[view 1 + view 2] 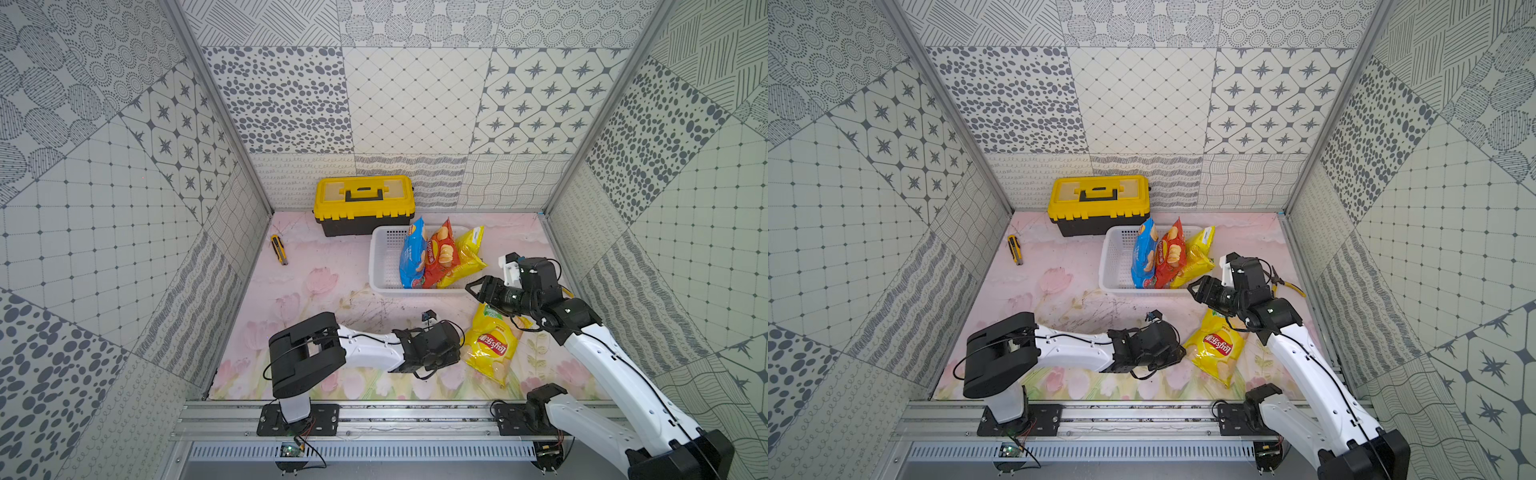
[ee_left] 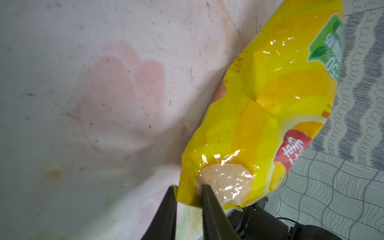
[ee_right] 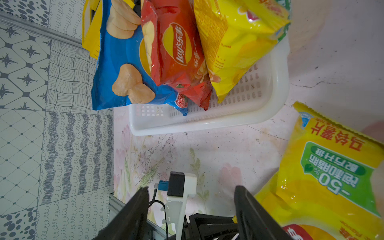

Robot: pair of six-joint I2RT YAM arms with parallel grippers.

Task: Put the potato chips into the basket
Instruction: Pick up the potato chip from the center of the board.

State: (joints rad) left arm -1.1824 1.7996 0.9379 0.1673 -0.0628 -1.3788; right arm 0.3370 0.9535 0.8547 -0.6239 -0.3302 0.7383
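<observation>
The loose yellow bag (image 1: 490,347) of potato chips lies logo up on the flowered table (image 1: 332,282), outside the white basket (image 1: 384,266) and just in front of the corner nearest the right arm. The left gripper (image 2: 187,187) is at the bag's near corner, on the side towards the left arm. In the left wrist view its two dark fingers (image 2: 211,209) stand close together with that crinkled corner between them. One tip is against the bag's edge and the other lies on the printed chip, so the gripper is pinched onto the foil, not merely beside it. The rest of the bag stretches away from the fingertips over the table. The right gripper (image 3: 192,190) hangs between the basket's near rim and the loose bag's far end. Its fingers (image 3: 248,209) are spread wide and hold nothing. Whether the bag's green-labelled end and the fingers touch cannot be told. The basket sits in front of the yellow-and-black toolbox (image 1: 363,203). Three bags stand on edge in the part of it nearer the right arm, leaning together: the blue bag (image 1: 411,259), the red bag (image 1: 440,253) and the second yellow bag (image 1: 469,257). A yellow utility knife (image 1: 279,249) lies well apart from them, near the side wall.
</observation>
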